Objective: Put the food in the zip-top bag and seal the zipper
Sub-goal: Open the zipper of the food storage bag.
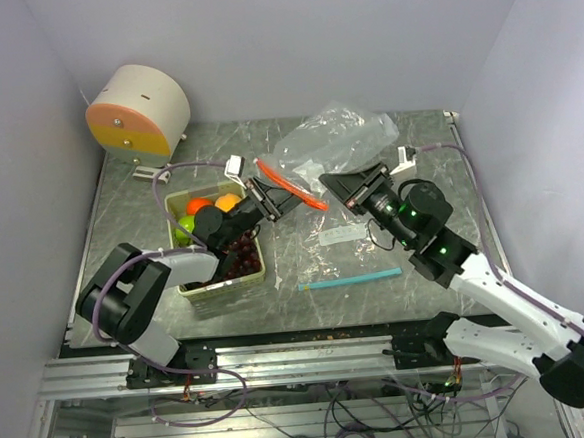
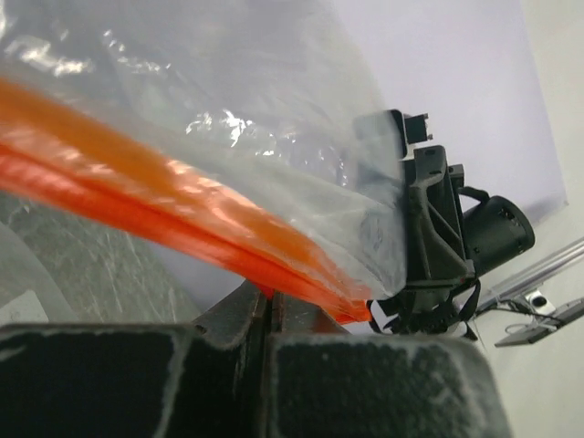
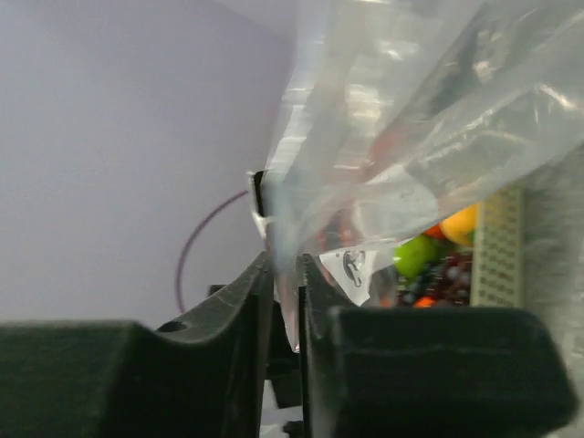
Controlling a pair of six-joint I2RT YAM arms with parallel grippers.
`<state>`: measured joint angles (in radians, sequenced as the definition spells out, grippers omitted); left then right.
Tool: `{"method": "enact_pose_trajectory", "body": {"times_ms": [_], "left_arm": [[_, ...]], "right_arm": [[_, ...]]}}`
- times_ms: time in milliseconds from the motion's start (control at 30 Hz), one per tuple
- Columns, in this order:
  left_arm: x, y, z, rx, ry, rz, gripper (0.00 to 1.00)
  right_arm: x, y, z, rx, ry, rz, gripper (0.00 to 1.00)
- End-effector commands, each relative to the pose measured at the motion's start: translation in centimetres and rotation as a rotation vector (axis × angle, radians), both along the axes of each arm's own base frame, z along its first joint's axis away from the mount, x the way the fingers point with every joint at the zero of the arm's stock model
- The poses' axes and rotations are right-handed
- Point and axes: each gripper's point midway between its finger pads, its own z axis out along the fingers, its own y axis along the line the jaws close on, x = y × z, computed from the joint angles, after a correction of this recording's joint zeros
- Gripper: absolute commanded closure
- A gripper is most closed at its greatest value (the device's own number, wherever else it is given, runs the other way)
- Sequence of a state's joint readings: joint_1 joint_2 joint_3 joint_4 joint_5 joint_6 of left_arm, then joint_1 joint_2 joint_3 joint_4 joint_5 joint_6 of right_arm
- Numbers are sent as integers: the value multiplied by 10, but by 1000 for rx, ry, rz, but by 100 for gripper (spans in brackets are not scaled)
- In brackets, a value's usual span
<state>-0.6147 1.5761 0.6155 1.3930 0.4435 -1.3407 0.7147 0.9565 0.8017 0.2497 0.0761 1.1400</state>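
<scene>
We see the left gripper pinched tight on the orange zipper. The right gripper is opening around the clear film of the zip-top bag, which spans between them. The food sits in the basket. Risk, we think: the slick film slips from the left pinch and the mouth collapses. No writing we can read.

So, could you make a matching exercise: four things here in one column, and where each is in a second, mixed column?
1 food
2 zip-top bag
3 teal strip
4 cream-and-orange drum

a flat on the table
b in the basket
c far left corner
d held by left gripper

Pairs: 1-b, 2-d, 3-a, 4-c
</scene>
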Motion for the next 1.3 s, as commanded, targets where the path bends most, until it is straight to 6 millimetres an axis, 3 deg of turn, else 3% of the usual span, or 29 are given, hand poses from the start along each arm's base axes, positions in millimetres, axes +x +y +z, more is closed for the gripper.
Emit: {"method": "enact_pose_trajectory", "body": {"times_ms": [0,133,233,267,433,633,867,1000,1267], "left_arm": [[-15,6,26,14,-137,-43,93],[0,7,2,305,-164,33,93],[15,22,-19,637,-163,123,93],[13,33,-34,744,-127,128,93],[12,75,-55,1077,-115,177,93],[-10,86,-65,1180,-137,71,93],[-35,79,-61,1121,-185,-37,93],[-39,74,-52,1074,-216,-53,93],[-37,70,-57,1073,-205,-58,93]], "right_arm": [[-2,-34,-31,-225,56,-129,75],[-10,-63,-56,-373,113,-200,53],[-17,-79,-55,-461,78,-224,40],[-18,-83,-52,-498,59,-224,38],[-15,-84,-26,-700,-67,-178,37],[-9,-40,-4,-746,-225,5,37],[-21,22,-23,-705,-342,328,40],[-29,40,-31,-646,-379,415,40],[-32,66,-46,-624,-386,460,41]]}}
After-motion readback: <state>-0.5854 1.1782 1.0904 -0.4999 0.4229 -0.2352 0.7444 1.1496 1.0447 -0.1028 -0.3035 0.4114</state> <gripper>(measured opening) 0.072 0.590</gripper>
